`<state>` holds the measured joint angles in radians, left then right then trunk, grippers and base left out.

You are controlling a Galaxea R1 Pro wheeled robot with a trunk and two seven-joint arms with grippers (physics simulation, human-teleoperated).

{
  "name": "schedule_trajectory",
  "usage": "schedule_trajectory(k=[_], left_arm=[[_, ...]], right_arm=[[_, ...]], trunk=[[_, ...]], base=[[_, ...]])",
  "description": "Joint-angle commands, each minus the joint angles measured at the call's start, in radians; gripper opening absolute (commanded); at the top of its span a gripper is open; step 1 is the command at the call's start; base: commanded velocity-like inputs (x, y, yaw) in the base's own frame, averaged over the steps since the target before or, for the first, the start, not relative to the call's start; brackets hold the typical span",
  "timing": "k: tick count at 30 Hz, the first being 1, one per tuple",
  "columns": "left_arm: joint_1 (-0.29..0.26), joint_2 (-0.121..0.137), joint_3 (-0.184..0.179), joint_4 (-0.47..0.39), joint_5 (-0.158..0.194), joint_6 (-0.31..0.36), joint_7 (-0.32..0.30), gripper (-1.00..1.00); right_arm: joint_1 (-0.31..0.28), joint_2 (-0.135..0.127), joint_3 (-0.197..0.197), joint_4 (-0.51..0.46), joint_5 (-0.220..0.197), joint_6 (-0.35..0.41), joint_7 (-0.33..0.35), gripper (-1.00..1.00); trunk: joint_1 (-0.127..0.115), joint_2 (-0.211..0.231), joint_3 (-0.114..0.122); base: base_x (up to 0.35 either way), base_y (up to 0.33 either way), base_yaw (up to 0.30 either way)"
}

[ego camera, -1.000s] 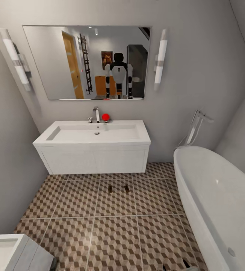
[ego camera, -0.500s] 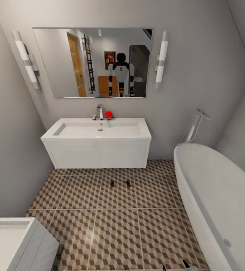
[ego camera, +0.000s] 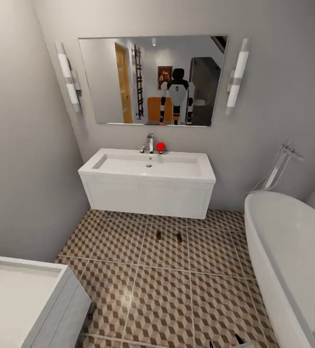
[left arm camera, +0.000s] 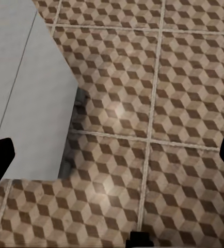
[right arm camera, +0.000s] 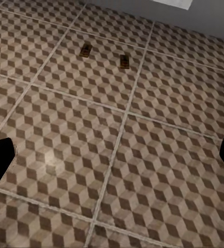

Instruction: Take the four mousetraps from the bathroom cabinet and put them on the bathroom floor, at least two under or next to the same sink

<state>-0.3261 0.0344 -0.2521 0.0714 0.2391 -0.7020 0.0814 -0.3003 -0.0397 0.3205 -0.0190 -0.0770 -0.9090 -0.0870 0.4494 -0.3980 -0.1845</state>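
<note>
Two mousetraps lie side by side on the cube-patterned bathroom floor, just in front of the white wall-hung sink. The right wrist view looks down on them as small brown slabs well ahead of my right gripper, which is open and empty. Its dark fingertips poke in at the bottom of the head view. My left gripper is open and empty over bare tiles. In the mirror, an orange-brown cabinet shows behind my reflection.
A white bathtub fills the right side, with a floor-standing tap behind it. A second white unit stands at my near left. A red ball sits beside the sink's faucet. Grey walls close the left and back.
The whole picture has shifted: the camera has turned left, so the sink and tub sit further right and more of the near white unit shows. The mousetraps have not moved.
</note>
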Motion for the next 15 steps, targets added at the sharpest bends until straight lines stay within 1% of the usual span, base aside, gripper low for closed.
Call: schedule_trajectory(k=[1,15], left_arm=[[-0.002,-0.001,-0.009,0.004,0.003,-0.005,0.004,1.0],[-0.002,-0.004,-0.009,0.004,0.003,-0.005,0.004,1.0]], right_arm=[[0.0,0.0,0.009,0.0,-0.007,-0.002,-0.004,1.0],[0.0,0.0,0.009,0.0,-0.007,-0.002,-0.004,1.0]], trunk=[[0.001,-0.002,-0.002],[0.001,-0.002,-0.002]], base=[[0.0,0.0,0.285],[0.0,0.0,0.286]])
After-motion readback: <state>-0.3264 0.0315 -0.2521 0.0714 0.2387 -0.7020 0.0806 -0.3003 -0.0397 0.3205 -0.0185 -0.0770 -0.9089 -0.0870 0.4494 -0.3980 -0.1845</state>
